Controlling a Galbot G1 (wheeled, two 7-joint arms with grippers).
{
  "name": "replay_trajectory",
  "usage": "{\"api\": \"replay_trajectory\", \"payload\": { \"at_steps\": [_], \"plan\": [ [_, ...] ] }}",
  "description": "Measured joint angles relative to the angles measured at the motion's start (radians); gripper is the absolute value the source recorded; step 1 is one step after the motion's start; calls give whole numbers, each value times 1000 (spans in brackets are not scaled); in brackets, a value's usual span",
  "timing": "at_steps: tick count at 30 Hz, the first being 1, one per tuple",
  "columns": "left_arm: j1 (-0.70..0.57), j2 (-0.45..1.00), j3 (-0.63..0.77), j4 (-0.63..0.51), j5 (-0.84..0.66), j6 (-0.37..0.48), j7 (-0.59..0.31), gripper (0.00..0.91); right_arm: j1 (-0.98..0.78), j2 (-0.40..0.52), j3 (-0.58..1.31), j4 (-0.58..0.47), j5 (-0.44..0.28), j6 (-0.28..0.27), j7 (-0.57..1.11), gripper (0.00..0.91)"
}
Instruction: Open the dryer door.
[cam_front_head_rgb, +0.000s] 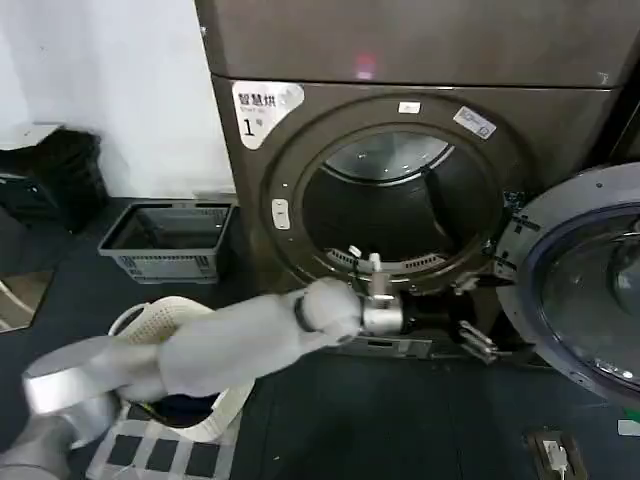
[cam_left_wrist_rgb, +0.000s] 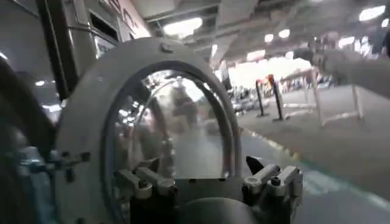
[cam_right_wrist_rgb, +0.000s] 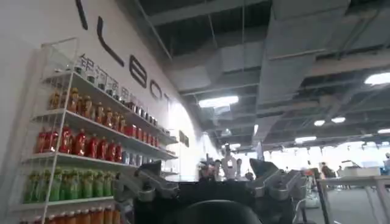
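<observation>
The bronze-grey dryer (cam_front_head_rgb: 300, 140) carries a white label marked "1" (cam_front_head_rgb: 262, 108), and its round drum opening (cam_front_head_rgb: 400, 200) is uncovered. The dryer door (cam_front_head_rgb: 585, 290) stands swung out to the right, grey-white inner side and dark glass facing me. My left arm reaches across from the lower left. Its left gripper (cam_front_head_rgb: 478, 340) hangs low between the opening's bottom rim and the door's hinge side. In the left wrist view the left gripper (cam_left_wrist_rgb: 201, 165) is open and holds nothing, and the door (cam_left_wrist_rgb: 85, 122) stands close ahead. The right gripper (cam_right_wrist_rgb: 206, 165) is open and empty, pointing into the room.
A grey plastic basket (cam_front_head_rgb: 165, 240) stands on the floor left of the dryer. A white mesh laundry basket (cam_front_head_rgb: 165, 315) sits under my left arm. Another machine (cam_front_head_rgb: 400, 40) is stacked above the dryer. Shelves of bottles (cam_right_wrist_rgb: 79, 140) line a wall in the right wrist view.
</observation>
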Motion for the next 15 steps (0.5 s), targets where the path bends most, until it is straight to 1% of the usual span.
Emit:
{"api": "replay_trajectory", "payload": {
  "at_steps": [4,10,15],
  "plan": [
    [-19,73,3,-46,2,35,21,907,8,0,-7,4,-1,0,0,907],
    [-50,183,45,-103,33,-27,-4,907,10,0,-11,3,-1,0,-1,907],
    [-78,282,81,-126,74,-72,-17,907,18,-1,-24,11,-1,0,-3,907]
  ]
}}
